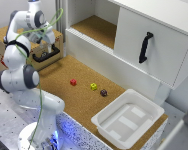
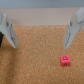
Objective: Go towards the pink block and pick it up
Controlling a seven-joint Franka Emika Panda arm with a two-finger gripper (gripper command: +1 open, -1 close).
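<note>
The pink block (image 1: 73, 82) is a tiny red-pink cube on the cork surface, alone, toward the exterior view's left of the yellow and dark blocks. In the wrist view the pink block (image 2: 64, 60) lies on the cork below and ahead of one fingertip (image 2: 66, 42), not between the fingers. My gripper (image 2: 39, 45) is open and empty, both fingers wide apart above the cork. In the exterior view the gripper (image 1: 44, 50) hangs at the back left, well away from the block.
A small yellow block (image 1: 93, 86) and a dark purple-maroon block (image 1: 103, 92) lie to the pink block's right in the exterior view. A white tray (image 1: 108, 131) sits at the front right. A white cabinet with a black handle (image 1: 145, 47) stands behind.
</note>
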